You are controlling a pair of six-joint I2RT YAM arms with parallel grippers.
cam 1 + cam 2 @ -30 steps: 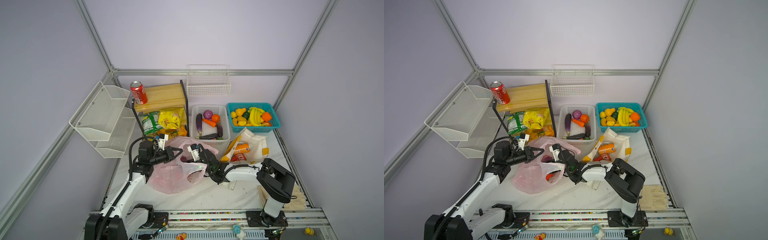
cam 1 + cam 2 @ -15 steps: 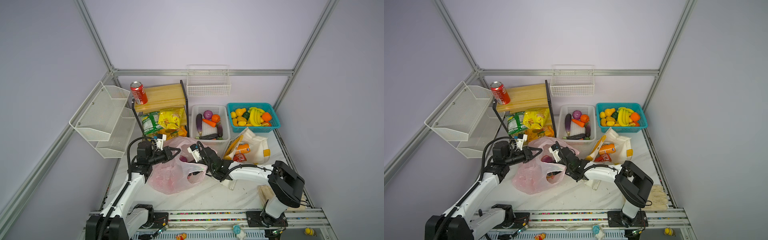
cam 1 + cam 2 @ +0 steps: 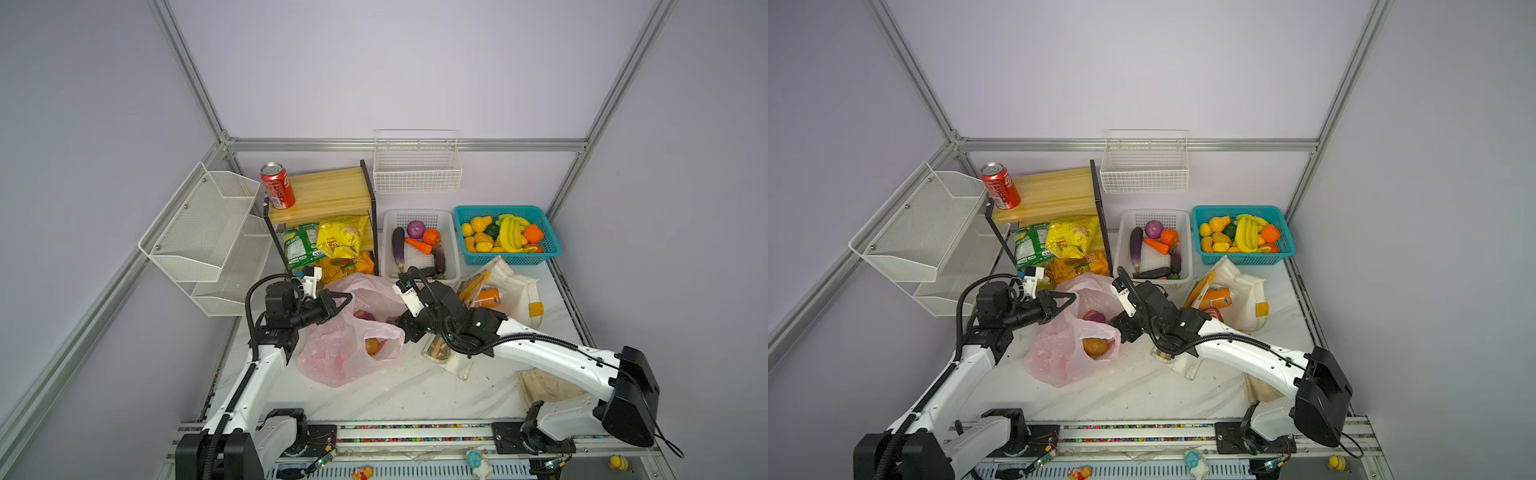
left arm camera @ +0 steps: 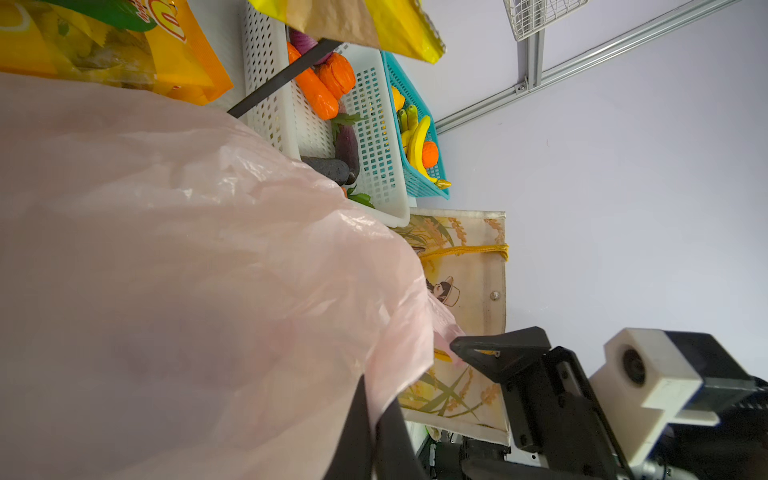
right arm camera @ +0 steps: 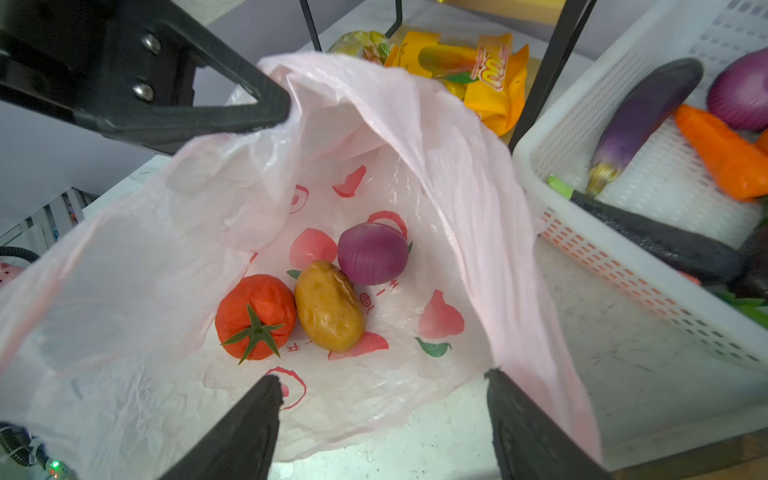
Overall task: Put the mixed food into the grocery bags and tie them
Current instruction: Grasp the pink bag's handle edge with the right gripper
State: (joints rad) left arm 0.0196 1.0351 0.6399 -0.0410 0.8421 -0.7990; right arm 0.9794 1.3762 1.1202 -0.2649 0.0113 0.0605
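The plastic bag point(image 5: 457, 174) is thin pale pink, printed with red fruit shapes, green leaves and red characters. Inside it, at the centre of the right wrist view, the tomato point(image 5: 255, 309) is red with a green star-shaped stalk, the potato point(image 5: 330, 307) is brown-yellow with dark speckles, and the onion point(image 5: 372, 253) is purple with lengthwise stripes. In both top views the cola can point(image 3: 277, 187), upper left of centre, is red with white lettering and a silver top — the soda can point(image 3: 487, 298), right of centre, is orange. The canvas tote point(image 4: 478, 282) is cream-white, printed with yellow grain ears and green leaves; its strap is yellow-orange.
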